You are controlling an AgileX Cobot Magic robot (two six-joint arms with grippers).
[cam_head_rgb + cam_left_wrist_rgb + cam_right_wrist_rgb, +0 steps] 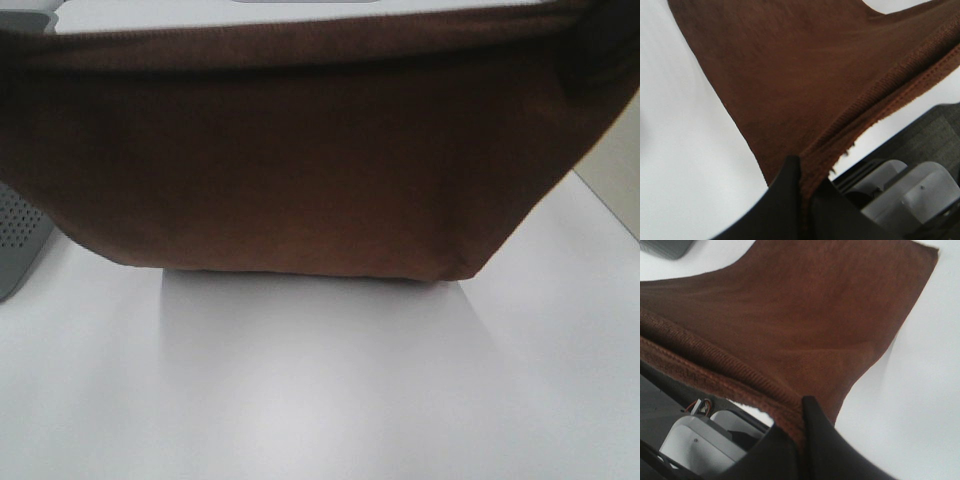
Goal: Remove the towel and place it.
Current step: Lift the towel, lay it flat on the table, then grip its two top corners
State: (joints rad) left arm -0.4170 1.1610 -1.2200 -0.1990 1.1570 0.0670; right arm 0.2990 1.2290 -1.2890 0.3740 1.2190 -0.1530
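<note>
Exterior high shows us the towel [300, 160] stretched wide like a curtain over the far half of the white worktop [320, 400]. Its top hem runs nearly from the left edge to the right edge, and its lower hem hangs close to the surface; we cannot tell whether it touches. A grey perforated object [14, 240] sits at the worktop's left edge, partly behind the cloth. In the left wrist view we see the left gripper [805, 200] clamped on the stitched hem at one upper corner. In the right wrist view the right gripper [801, 437] pinches the hem at the other upper corner, brown cloth squeezed between its black jaws
</note>
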